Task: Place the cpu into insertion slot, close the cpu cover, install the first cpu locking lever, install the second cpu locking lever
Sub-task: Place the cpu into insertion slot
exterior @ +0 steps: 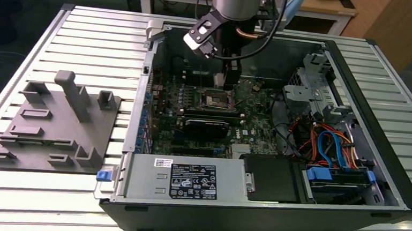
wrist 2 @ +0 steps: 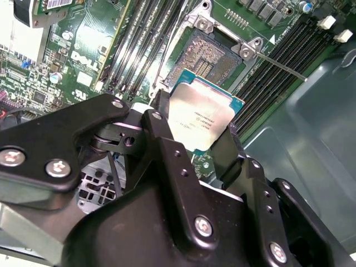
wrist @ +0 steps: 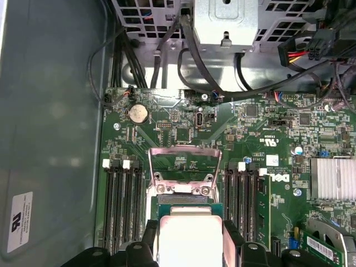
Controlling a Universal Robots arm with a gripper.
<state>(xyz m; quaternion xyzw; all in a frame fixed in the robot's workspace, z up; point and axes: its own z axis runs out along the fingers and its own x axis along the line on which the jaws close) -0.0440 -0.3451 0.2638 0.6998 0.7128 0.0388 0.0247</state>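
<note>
My gripper [wrist 2: 200, 127] is shut on the cpu [wrist 2: 204, 114], a flat square chip with a silver-grey top, one black finger [wrist 2: 161, 119] pressing on each side. In the first wrist view the cpu [wrist: 189, 236] hangs just over the near edge of the insertion slot [wrist: 183, 201]. The slot [wrist 2: 208, 54] lies open, its dark pin field bare. The cpu cover [wrist: 183, 150], a thin silvery frame, stands tipped up behind the slot. A thin locking lever [wrist 2: 281, 65] sticks out sideways, unlatched. In the exterior view my gripper [exterior: 228, 84] reaches down into the case above the slot [exterior: 217, 100].
Long black memory slots [wrist: 119, 206] flank the socket on both sides. The open computer case [exterior: 378, 104] walls in the board. A drive cage [exterior: 312, 84] and cables [exterior: 326, 144] lie to the exterior view's right. A grey fixture block [exterior: 55, 122] sits on the slatted table to the left.
</note>
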